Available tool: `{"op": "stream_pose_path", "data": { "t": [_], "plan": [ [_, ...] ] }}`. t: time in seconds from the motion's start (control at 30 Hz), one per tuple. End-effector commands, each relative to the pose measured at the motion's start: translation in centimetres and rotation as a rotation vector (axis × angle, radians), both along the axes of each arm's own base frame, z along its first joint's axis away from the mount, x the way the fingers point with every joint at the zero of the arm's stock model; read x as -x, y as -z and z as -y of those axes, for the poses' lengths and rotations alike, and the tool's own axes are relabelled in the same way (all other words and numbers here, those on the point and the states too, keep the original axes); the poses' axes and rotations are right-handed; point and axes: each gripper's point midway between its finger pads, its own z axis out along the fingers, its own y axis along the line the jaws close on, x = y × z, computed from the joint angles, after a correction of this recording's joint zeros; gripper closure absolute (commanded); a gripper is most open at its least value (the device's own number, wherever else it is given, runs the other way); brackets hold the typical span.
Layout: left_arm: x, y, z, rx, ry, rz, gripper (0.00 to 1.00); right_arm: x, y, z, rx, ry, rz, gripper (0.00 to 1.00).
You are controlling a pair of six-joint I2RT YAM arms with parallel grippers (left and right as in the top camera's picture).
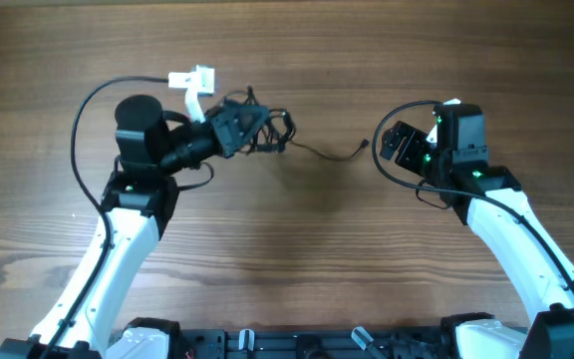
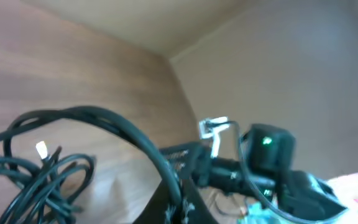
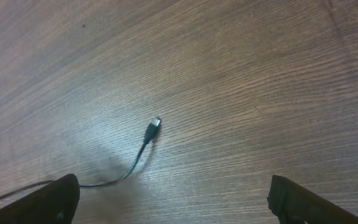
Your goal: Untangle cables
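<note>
1. Black cables [image 2: 48,180] crowd the lower left of the left wrist view. Several thin loops cross over each other in a knot, and a pale plug tip [image 2: 41,148] shows among them.
2. From overhead, the left gripper [image 1: 252,122] has its fingers together and the knot sits right at their tips. They look clamped on the cables, though the loops hide the exact pinch point.
3. Only 1 strand [image 1: 327,153] leaves the knot. It runs to the right, down toward the tabletop [image 1: 297,259], and ends in a small plug [image 3: 152,129].
4. Near that plug, the right gripper [image 3: 178,202] hangs with its 2 fingers wide apart and touches nothing. The plug lies on the wood ahead of them.
5. Progress looks early. That 1 tail is free, but the bulk of the cables is still bunched at the left fingers, and no cord lies fully apart from the others.
6. Nearly everything remains to be done. Likely the right fingers would close on the free plug and draw that strand away while the left holds the knot. The same would then follow for each remaining cord until all lie separate.
</note>
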Motion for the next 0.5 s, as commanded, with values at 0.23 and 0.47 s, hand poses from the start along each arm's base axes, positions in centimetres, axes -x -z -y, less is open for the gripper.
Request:
{"op": "stream_pose_path", "data": {
  "t": [0.23, 0.47],
  "plan": [
    [0.6, 1.5, 5.4, -0.003, 0.077, -0.007, 0.96, 0.3, -0.2, -1.7, -0.375, 0.335, -0.121, 0.00],
    [0.5, 1.4, 5.3, 0.001, 0.075, -0.002, 0.96, 0.9, 0.0, -2.4, -0.387, 0.287, -0.154, 0.00]
  ]
}}
